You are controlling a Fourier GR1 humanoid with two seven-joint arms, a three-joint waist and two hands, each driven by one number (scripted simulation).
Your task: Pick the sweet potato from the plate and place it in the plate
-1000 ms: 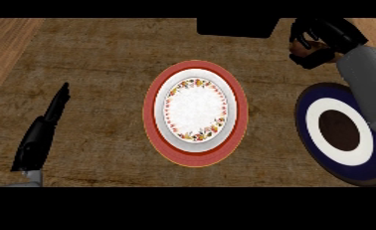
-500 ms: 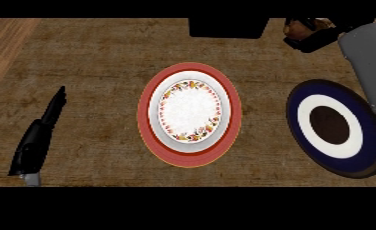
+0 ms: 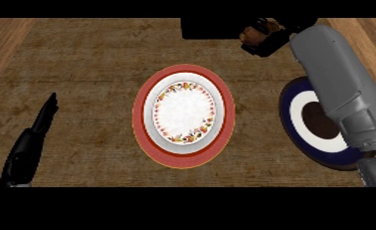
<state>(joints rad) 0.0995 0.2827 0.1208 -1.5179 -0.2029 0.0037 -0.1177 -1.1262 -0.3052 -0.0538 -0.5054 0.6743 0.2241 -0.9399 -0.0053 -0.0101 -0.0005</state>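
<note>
step: carry | right hand (image 3: 258, 39) clenched round sweet potato (image 3: 257, 34), aloft at far bench (image 3: 88, 64) edge (mostly hidden) | next: swing over red-rimmed floral plate (image 3: 183, 116), lower, release | navy plate (image 3: 295, 117) right | left hand (image 3: 33, 139) resting, fingers straight

The surface (image 3: 88, 64) is brown and rough, like worn wood. It spreads out under the left hand (image 3: 29, 147) and the right hand (image 3: 263, 42). A dark block (image 3: 213, 28) sits at the far edge, just to the left of the right hand. A strip of lighter wood (image 3: 11, 40) shows past the left hand, in the far corner. Another light strip (image 3: 356, 30) shows to the right of the right hand.
</note>
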